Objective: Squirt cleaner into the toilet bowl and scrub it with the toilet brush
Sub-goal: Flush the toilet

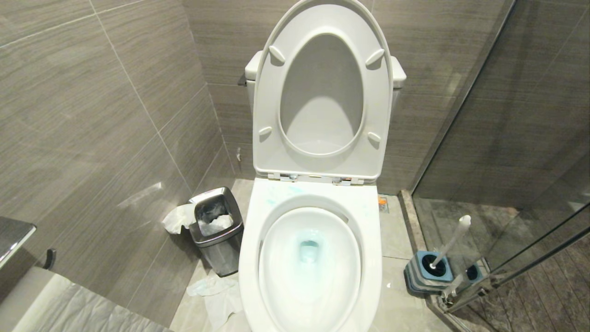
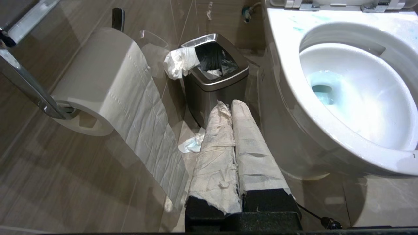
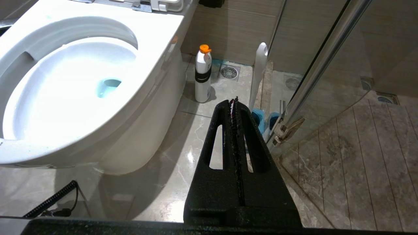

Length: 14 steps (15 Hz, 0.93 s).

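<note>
The white toilet bowl stands in the middle with its seat and lid raised. Pale turquoise cleaner tints the water in the drain and smears the rim near the hinges. The toilet brush leans in its blue-topped holder on the floor at the right, beside the glass door. Neither arm shows in the head view. My left gripper, its fingers wrapped in white paper, is shut and empty, low beside the bowl. My right gripper is shut and empty, short of the brush handle.
A steel waste bin with tissue stands left of the bowl, and paper scraps lie on the floor. A toilet roll hangs on the left wall. A white bottle with an orange cap stands right of the bowl. A glass shower door closes off the right.
</note>
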Tool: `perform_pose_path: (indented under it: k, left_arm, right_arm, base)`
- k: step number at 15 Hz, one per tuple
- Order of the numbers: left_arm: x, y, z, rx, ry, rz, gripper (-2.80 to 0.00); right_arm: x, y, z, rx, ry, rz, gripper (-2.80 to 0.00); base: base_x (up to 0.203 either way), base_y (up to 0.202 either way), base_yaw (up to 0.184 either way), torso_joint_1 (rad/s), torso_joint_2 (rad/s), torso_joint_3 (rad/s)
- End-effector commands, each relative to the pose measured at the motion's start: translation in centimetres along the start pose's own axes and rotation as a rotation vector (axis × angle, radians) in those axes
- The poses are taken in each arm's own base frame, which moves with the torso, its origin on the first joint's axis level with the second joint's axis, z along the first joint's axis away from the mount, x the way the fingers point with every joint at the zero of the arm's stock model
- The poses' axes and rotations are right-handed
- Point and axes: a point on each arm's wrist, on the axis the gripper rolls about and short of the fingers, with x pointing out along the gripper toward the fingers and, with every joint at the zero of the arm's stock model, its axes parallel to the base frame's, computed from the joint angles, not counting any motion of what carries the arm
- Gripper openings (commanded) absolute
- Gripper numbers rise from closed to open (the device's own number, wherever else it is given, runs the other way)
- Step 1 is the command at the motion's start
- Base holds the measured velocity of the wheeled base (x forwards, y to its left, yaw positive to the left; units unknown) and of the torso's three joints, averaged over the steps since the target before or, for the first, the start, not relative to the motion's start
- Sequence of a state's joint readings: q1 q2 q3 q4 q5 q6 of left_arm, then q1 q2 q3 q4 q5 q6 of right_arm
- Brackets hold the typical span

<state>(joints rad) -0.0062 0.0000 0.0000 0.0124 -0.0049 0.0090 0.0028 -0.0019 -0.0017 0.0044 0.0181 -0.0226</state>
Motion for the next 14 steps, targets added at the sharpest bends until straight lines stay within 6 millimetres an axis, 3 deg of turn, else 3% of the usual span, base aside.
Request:
perform_pose_path:
  k: [1,5,10,12,14]
  left_arm:
    - [0.0,0.0,0.0,0.003,0.003,-0.001,-2.8]
    - [0.0,-0.1,0.2,0.125,-0.011,-0.048,-2.8]
    - [-0.2,-0.1,0.8,0.13,-0.007,-0.063,-2.8]
    - [-0.3,-0.2,3.0,0.126,0.008,-0.105,-2.8]
    - [0.2,-0.2,6.6,0.125,0.029,-0.133,-2.8]
  right_arm:
    - [0.0,0.0,0.0,0.0,0.002,0.001,-2.8]
    - [0.0,0.0,0.0,0.0,0.002,0.001,-2.8]
    - [0.0,0.0,0.0,0.0,0.002,0.001,-2.8]
    - [0.0,0.0,0.0,0.0,0.002,0.001,-2.8]
    - [0.0,0.0,0.0,0.0,0.002,0.001,-2.8]
  base:
    - [0.0,0.0,0.0,0.0,0.0,0.0]
    - [0.0,0.0,0.0,0.0,0.0,0.0]
    - [0.0,0.0,0.0,0.0,0.0,0.0]
    - [0.0,0.0,0.0,0.0,0.0,0.0]
    - [0.0,0.0,0.0,0.0,0.0,0.0]
